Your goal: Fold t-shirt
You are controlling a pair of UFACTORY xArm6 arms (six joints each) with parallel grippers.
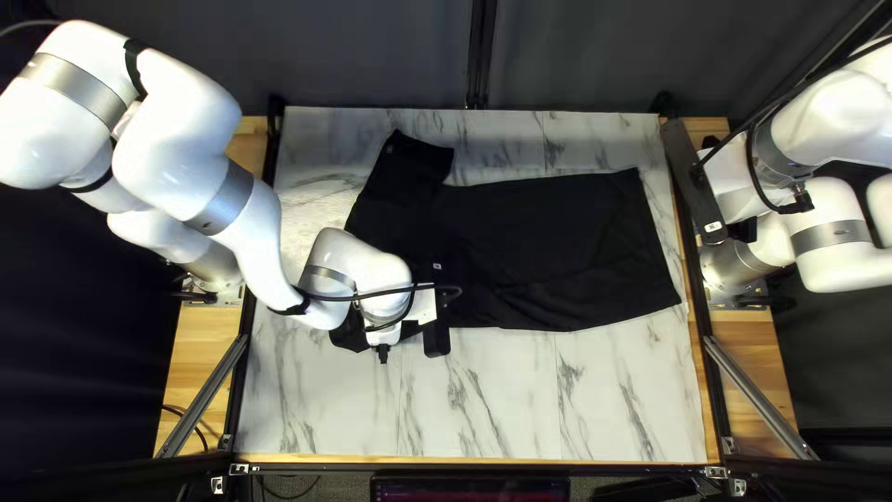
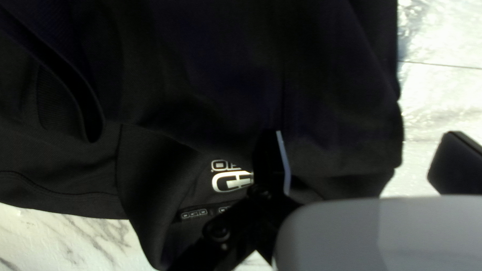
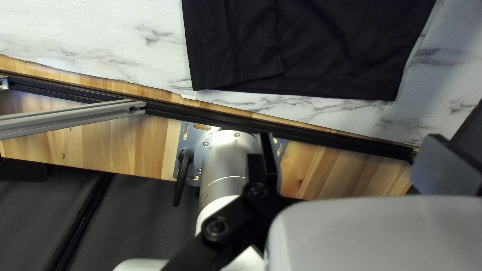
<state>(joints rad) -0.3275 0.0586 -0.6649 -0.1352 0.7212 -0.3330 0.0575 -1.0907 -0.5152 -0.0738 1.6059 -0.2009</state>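
Left fingers are parted, nothing pinched: your black two-fingered left gripper [image 2: 362, 145] hangs at the neck end of the black cloth t-shirt [image 1: 557, 242], laid flat across the white marble-patterned tabletop [image 1: 483, 409]. Past the hem, your matching black right gripper [image 3: 351, 143] is spread too. You're likely starting a fold; next, pinch the neck end. Count: one t-shirt, two grippers.

A dark curtain [image 1: 372, 65] hangs beyond the table's far edge, with a black upright post [image 1: 478, 56] against it. White, grey-veined marble-patterned covering [image 1: 502, 418] lies over the wooden table [image 1: 200, 339], shining with glare at the far left. Black rails [image 1: 705, 372] border it; silver braces [image 1: 203, 397] slant at near left and near right. A screen [image 1: 469, 489] sits at the near edge.
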